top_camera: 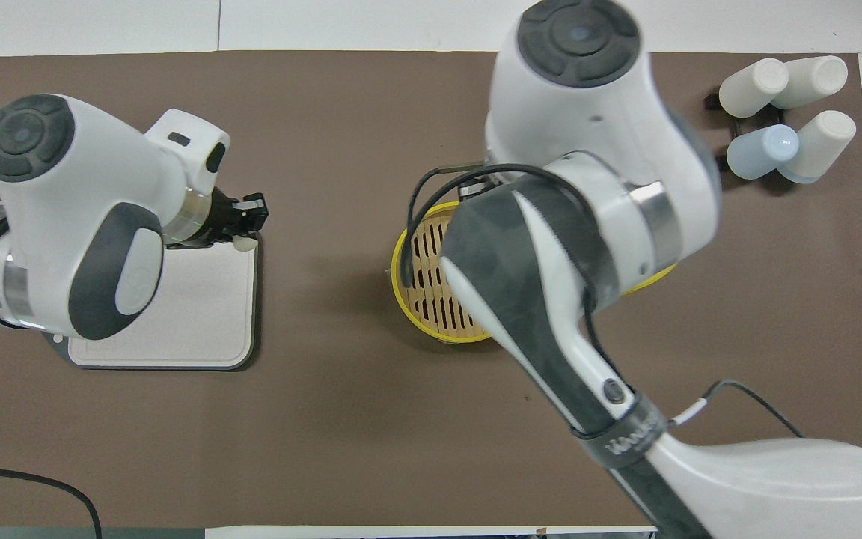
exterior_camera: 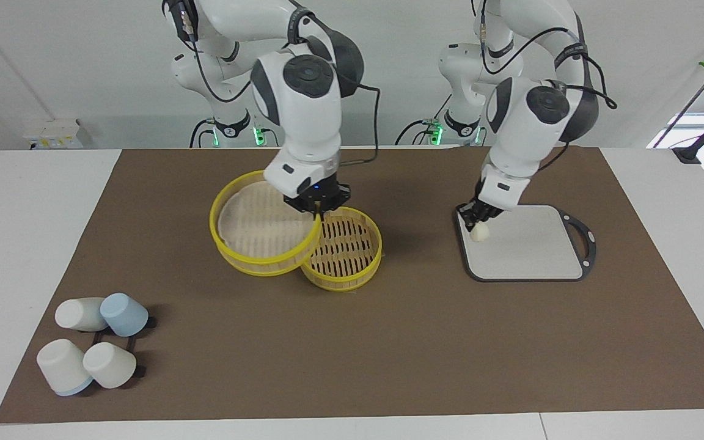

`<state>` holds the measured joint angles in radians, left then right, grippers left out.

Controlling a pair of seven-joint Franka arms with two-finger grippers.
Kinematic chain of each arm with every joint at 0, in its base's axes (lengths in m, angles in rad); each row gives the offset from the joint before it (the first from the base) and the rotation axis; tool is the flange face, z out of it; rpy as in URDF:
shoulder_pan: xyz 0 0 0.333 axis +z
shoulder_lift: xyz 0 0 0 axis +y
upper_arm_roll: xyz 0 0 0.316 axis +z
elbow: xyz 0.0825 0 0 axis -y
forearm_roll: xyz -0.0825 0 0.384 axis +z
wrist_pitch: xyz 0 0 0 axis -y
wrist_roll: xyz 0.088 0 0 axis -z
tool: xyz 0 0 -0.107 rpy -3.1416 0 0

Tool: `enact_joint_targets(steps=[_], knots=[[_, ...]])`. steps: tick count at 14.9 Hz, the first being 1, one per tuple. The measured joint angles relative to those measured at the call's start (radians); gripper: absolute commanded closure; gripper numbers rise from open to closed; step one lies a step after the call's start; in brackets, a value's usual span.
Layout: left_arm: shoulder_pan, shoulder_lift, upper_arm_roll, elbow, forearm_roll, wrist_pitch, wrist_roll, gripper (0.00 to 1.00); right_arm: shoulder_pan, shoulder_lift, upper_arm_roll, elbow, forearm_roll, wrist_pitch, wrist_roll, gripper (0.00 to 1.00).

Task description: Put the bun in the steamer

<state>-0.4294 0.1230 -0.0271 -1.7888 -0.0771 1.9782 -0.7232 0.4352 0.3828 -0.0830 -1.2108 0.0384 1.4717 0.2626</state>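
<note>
The bun (exterior_camera: 480,233) is a small cream lump held in the air above the grey board (exterior_camera: 535,250). My left gripper (exterior_camera: 476,223) has the bun up off the board and is shut on it; from above the bun (top_camera: 245,242) peeks out under the left gripper (top_camera: 248,224). The steamer's two yellow tiers are apart. The lower tier (exterior_camera: 346,247) rests on the mat with its slatted floor showing. The upper tier (exterior_camera: 260,229) is tilted and overlaps the lower tier's rim, and my right gripper (exterior_camera: 318,211) is shut on its rim. Overhead, the right arm hides that gripper and most of the steamer (top_camera: 431,284).
Several white and blue cups (exterior_camera: 92,342) lie clustered on a dark rack at the mat's corner, at the right arm's end and far from the robots; overhead, the cups (top_camera: 786,120) sit at the top. A brown mat (exterior_camera: 388,342) covers the table.
</note>
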Motion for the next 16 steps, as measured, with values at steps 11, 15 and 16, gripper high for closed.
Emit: enact_joint_targets(steps=[11, 15, 16], knots=[[-0.302, 0.271, 0.005, 0.03, 0.035, 0.279, -0.265, 0.76, -0.097, -0.089, 0.007, -0.209, 0.0, 0.018, -0.166, 1.0], [-0.303, 0.306, 0.007, 0.03, 0.045, 0.319, -0.267, 0.26, -0.099, -0.098, 0.007, -0.225, 0.0, 0.019, -0.168, 1.0], [-0.303, 0.307, 0.007, 0.03, 0.046, 0.323, -0.267, 0.02, -0.099, -0.099, 0.007, -0.228, 0.0, 0.019, -0.168, 1.0]])
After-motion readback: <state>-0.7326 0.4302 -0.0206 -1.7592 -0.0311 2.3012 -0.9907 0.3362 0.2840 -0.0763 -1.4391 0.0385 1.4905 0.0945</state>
